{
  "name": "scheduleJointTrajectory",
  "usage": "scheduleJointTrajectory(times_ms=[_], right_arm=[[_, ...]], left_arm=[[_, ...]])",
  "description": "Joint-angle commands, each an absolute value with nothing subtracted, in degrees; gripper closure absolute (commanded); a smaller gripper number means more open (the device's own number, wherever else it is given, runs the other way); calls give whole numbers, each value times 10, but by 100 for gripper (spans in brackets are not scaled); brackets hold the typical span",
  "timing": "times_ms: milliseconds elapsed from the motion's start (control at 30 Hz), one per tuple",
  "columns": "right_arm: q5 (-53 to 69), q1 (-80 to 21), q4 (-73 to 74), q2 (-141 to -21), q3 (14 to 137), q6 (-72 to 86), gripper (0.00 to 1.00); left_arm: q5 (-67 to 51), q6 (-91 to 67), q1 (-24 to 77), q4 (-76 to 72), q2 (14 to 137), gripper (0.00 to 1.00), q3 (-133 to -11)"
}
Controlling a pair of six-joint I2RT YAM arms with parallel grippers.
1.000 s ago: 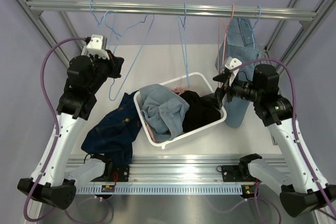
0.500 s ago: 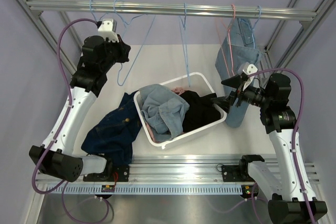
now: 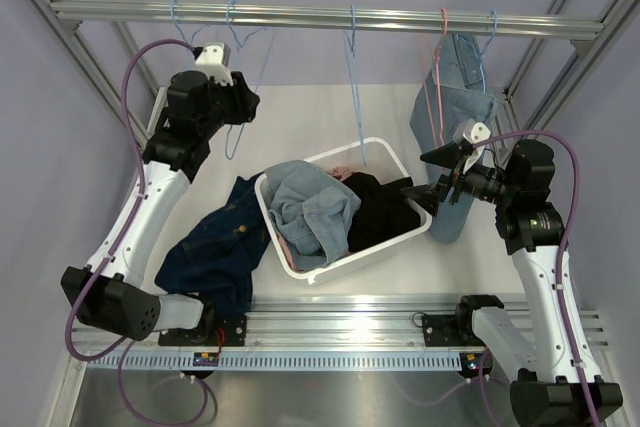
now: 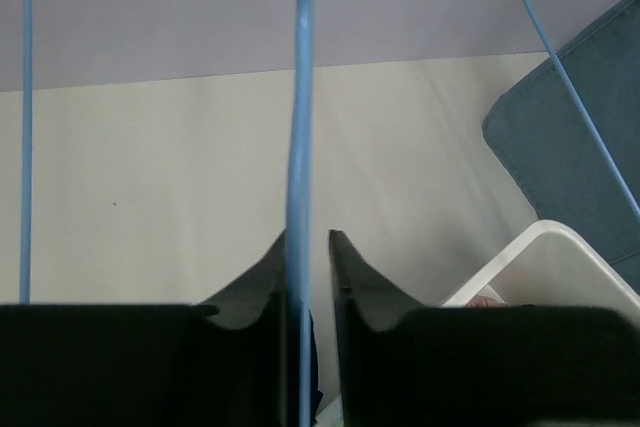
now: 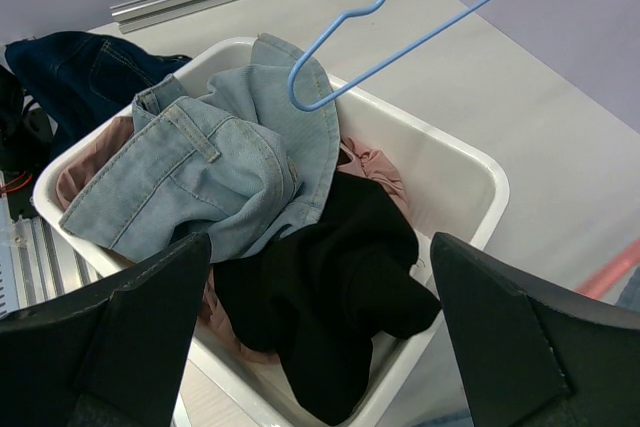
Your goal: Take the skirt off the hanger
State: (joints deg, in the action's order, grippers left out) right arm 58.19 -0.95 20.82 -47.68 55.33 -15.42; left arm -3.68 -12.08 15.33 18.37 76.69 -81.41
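A blue denim skirt [image 3: 452, 137] hangs from hangers on the top rail [image 3: 320, 17] at the right. My right gripper [image 3: 426, 172] is open and empty, just left of the skirt and over the right end of the white basket [image 3: 300, 272]. In the right wrist view its fingers [image 5: 130, 337] stand wide apart over the black cloth [image 5: 340, 297]. My left gripper [image 3: 240, 112] is high at the left, starting to open around the wire of an empty blue hanger [image 3: 229, 139]. That wire runs between its fingers in the left wrist view [image 4: 297, 147].
The basket [image 5: 470, 162] holds a light denim garment [image 3: 310, 209], black cloth [image 3: 375, 209] and pink cloth. A dark denim garment [image 3: 215, 242] lies on the table at the left. Another empty blue hanger [image 3: 352, 67] hangs mid-rail over the basket. Frame posts stand at both sides.
My left arm has sunk a little and swung right toward the rail, carrying the blue hanger. My right gripper pulled back a little to the right from the basket, then stayed still.
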Motion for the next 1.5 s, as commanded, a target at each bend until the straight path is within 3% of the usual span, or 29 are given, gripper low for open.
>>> scheduleJointTrajectory(times_ms=[0,100,133,500,700,833,1333,1467], right_arm=[[600,-4,196,-475,554,-163,1],[603,-4,199,-475,554,-166,1],[606,-4,200,-475,554,-167,1],[613,20,209,-475,554,-182,1],[616,24,213,-474,554,-189,1],[617,24,214,-475,554,-191,1],[621,31,220,-461,557,-193,1],[622,31,221,-457,559,-194,0]], left_arm=[[-41,-123,154,162,717,54,-789],[-38,-120,155,161,666,26,-754],[-37,-118,154,162,651,22,-738],[-24,-147,155,287,429,3,-587],[39,-251,155,418,331,2,-495],[40,-319,155,475,329,1,-459],[180,-487,154,528,536,2,-419],[143,-532,154,485,565,10,-365]])
